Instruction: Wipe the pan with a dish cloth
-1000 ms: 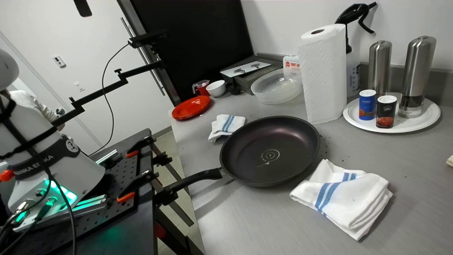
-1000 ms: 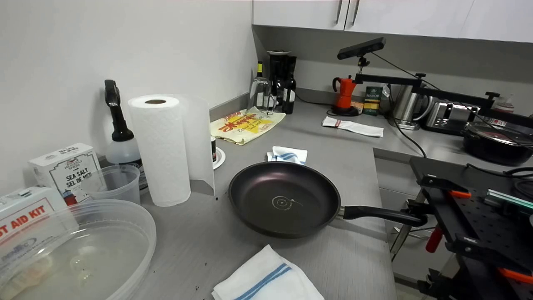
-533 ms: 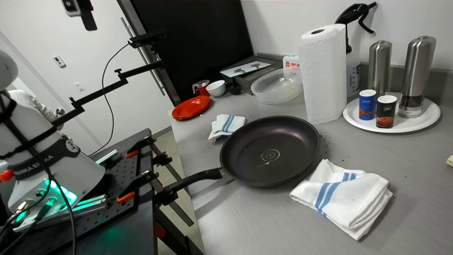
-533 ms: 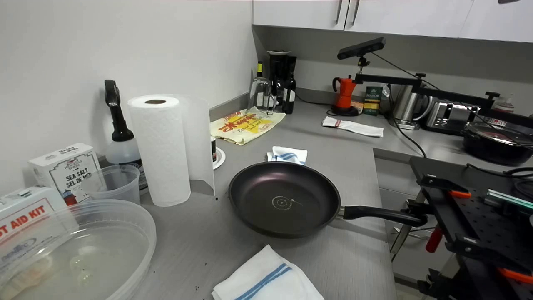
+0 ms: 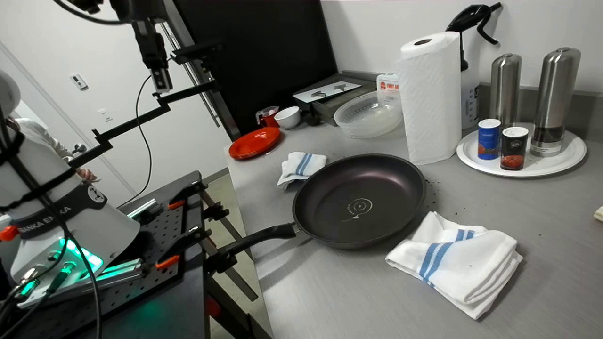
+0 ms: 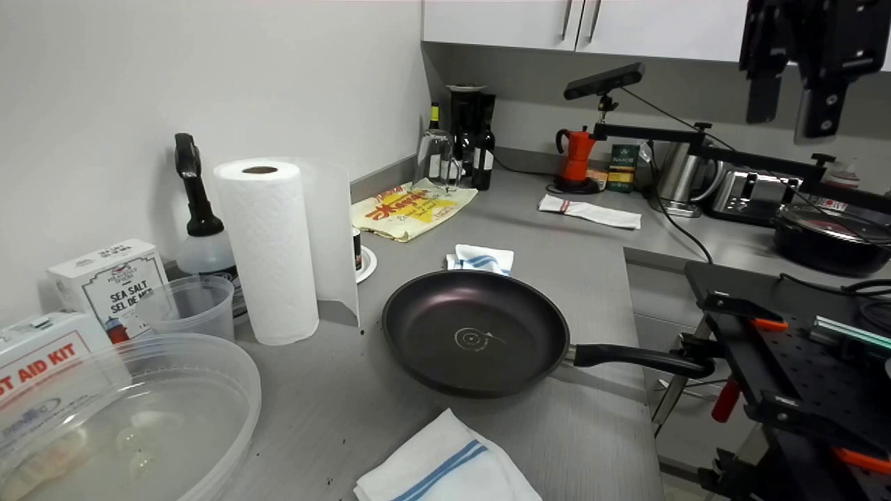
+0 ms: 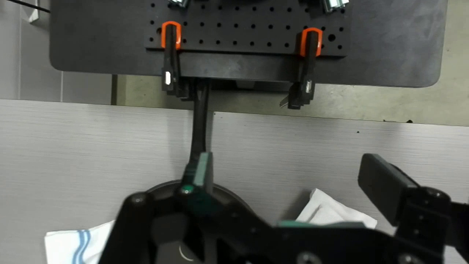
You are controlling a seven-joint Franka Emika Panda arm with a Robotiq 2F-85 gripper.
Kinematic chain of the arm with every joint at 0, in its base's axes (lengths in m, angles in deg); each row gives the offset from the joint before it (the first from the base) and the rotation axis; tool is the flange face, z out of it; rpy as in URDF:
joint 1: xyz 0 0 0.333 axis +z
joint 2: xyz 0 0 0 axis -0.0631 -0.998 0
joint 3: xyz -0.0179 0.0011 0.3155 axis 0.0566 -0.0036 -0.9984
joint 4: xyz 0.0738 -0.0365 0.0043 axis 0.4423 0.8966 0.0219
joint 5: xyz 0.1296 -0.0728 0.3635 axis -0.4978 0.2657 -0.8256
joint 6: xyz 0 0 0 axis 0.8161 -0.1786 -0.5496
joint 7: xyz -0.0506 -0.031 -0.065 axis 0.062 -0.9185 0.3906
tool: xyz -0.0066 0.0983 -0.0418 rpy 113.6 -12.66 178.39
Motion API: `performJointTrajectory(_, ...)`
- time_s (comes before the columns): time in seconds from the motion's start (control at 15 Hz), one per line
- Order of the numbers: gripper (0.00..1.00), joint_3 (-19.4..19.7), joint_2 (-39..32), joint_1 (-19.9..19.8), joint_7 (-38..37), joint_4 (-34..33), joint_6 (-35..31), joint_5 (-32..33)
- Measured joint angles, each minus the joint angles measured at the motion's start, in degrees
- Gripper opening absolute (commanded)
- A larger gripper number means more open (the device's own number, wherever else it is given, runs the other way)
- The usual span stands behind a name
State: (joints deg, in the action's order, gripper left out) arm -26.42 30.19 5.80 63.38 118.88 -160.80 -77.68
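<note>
So the claw (image 6: 791, 120) is dropping into both exterior views now; half a second ago it's barely poking in. It hangs well above the pan (image 5: 359, 203), off on the side of its handle (image 5: 269, 234), jaws wide apart, nothing in them. In an exterior view the far cloth (image 5: 302, 165) lies just past the pan, the near cloth (image 5: 457, 266) just on this side; both blue-striped, can't tell which one's meant. None of that's budged. My read: this is the approach starting, grab and wipe still to come.
</note>
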Motion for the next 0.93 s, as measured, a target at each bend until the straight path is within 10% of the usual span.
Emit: performJointTrajectory(0.93,1.00,-7.50,-38.38,6.93,-10.78,-5.17,-36.21,-0.61)
